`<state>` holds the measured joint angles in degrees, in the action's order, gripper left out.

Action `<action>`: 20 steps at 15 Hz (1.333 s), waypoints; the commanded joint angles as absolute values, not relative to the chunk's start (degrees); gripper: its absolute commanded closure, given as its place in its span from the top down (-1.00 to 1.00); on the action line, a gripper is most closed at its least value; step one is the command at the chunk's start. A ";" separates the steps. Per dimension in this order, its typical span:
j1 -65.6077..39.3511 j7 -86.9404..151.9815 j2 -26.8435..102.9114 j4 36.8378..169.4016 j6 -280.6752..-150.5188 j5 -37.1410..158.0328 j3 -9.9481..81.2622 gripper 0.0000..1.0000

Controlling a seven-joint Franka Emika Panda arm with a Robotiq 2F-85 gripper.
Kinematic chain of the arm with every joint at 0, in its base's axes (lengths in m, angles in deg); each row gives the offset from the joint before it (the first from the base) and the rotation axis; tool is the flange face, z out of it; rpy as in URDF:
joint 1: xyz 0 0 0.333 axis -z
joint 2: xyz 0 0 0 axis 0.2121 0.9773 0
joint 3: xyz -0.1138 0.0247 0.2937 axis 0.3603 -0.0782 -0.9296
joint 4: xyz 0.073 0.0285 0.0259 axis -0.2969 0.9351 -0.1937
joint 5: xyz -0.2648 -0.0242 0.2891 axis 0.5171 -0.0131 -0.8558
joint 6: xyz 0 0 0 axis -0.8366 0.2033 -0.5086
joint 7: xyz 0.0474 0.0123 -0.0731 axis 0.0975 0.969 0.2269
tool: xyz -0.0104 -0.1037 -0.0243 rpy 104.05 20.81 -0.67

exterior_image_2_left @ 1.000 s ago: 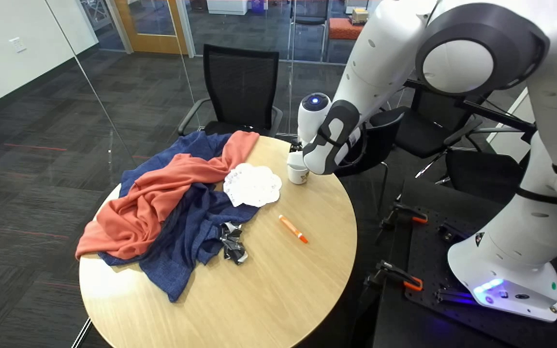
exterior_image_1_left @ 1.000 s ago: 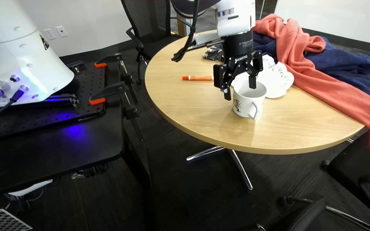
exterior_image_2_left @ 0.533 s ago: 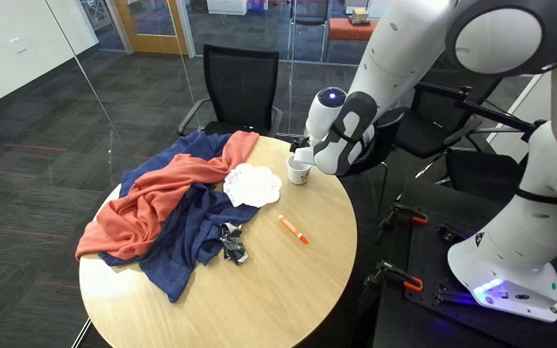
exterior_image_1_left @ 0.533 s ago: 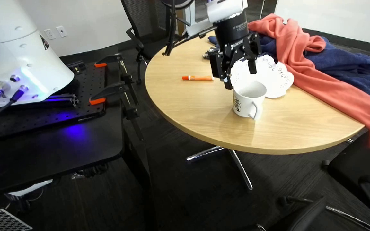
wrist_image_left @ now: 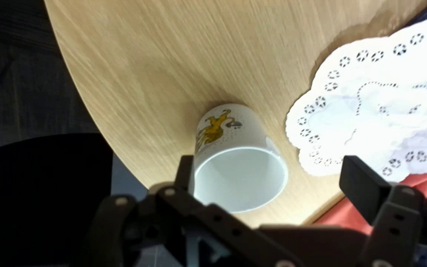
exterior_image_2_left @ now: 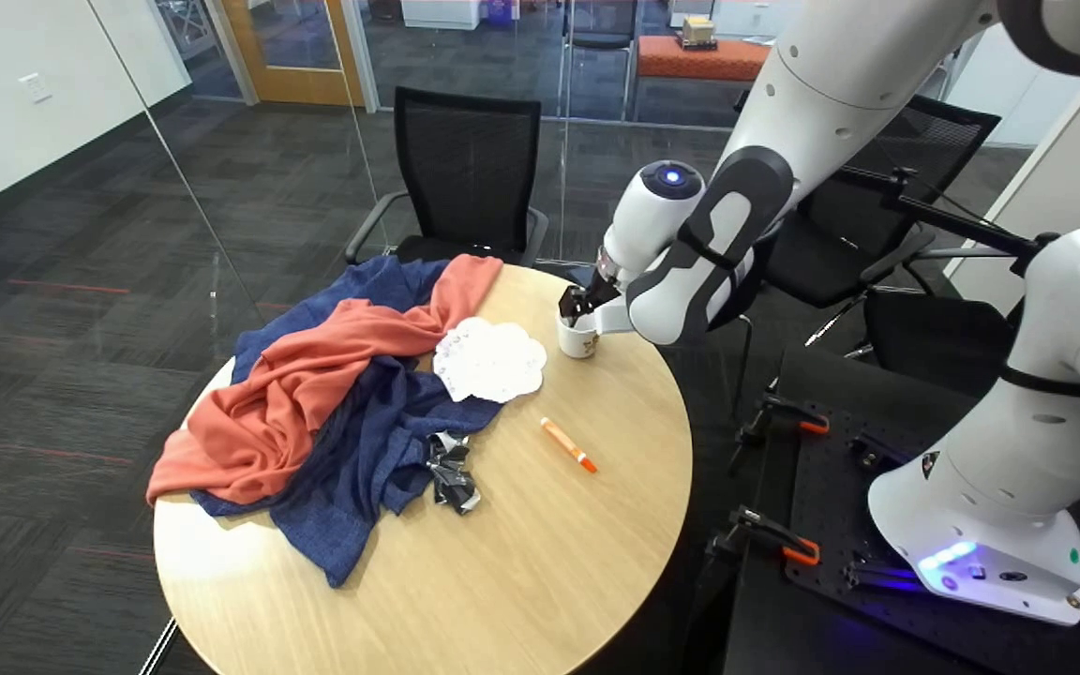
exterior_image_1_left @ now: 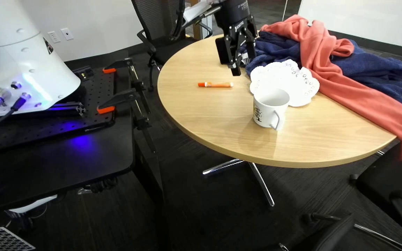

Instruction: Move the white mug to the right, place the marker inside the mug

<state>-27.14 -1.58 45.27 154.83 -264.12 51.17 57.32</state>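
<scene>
The white mug (exterior_image_1_left: 270, 113) stands upright on the round table with its handle toward the camera. It shows in an exterior view (exterior_image_2_left: 577, 343), and in the wrist view (wrist_image_left: 241, 133) with a yellow print and nothing visible inside. The orange marker (exterior_image_1_left: 215, 84) lies on the table apart from the mug. It also shows in an exterior view (exterior_image_2_left: 568, 445) and is out of the wrist view. My gripper (exterior_image_1_left: 244, 65) is open and empty, tilted, above the table and clear of the mug. In the wrist view its fingers (wrist_image_left: 268, 165) are wide apart, the mug appearing near one finger.
A white lace doily (exterior_image_1_left: 288, 83) lies close beside the mug. Navy (exterior_image_2_left: 390, 441) and coral (exterior_image_2_left: 315, 375) cloths cover one side of the table (exterior_image_2_left: 502, 562). A crumpled black wrapper (exterior_image_2_left: 453, 473) lies by the navy cloth. Chairs (exterior_image_2_left: 465, 169) stand around the table.
My gripper has risen from over the mug's rim and moved away from it, tilting more. It stays open. The mug and the marker have not moved.
</scene>
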 commanded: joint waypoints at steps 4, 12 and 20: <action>-24.97 12.84 40.16 159.40 -261.32 49.75 49.38 1.00; -24.37 16.49 45.49 157.26 -257.25 50.50 43.14 1.00; -24.39 16.56 48.66 156.61 -259.10 49.78 40.79 1.00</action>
<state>-24.02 15.43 48.64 156.70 -259.25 51.15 40.65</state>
